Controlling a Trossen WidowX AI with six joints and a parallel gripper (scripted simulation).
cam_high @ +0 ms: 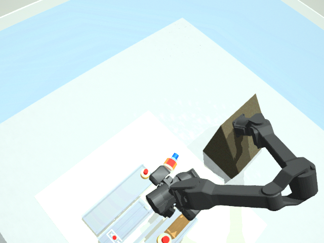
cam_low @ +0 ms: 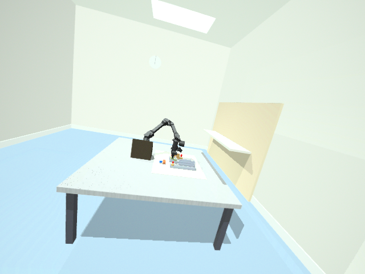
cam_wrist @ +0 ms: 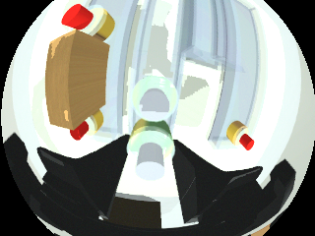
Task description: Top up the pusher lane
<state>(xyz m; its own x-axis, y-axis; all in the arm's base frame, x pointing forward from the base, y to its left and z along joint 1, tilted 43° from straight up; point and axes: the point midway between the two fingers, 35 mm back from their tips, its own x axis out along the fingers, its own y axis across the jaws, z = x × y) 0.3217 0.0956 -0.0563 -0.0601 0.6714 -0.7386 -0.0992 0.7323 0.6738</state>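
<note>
An orange, blue-capped jar (cam_high: 170,163) (cam_low: 162,161) lies on its side near the end effector (cam_high: 173,194) (cam_low: 173,156) (cam_wrist: 152,143). A wooden block (cam_high: 179,225) (cam_low: 178,156) (cam_wrist: 76,81) is flanked by red-capped jars, to one side of the central lane. Another red-capped jar (cam_high: 145,172) (cam_low: 172,163) (cam_wrist: 239,134) is seen across from it. The arm (cam_high: 235,194) (cam_low: 165,121) is arched over the worktop (cam_high: 104,104) (cam_low: 141,182), its wrist bent downward. The end effector is open over a grey-lidded jar (cam_wrist: 150,159) at the front of the laned tray (cam_high: 115,200) (cam_low: 183,168) (cam_wrist: 241,49); a matching jar (cam_wrist: 155,100) is seen directly behind it. Whether the lane floor is touched cannot be told.
</note>
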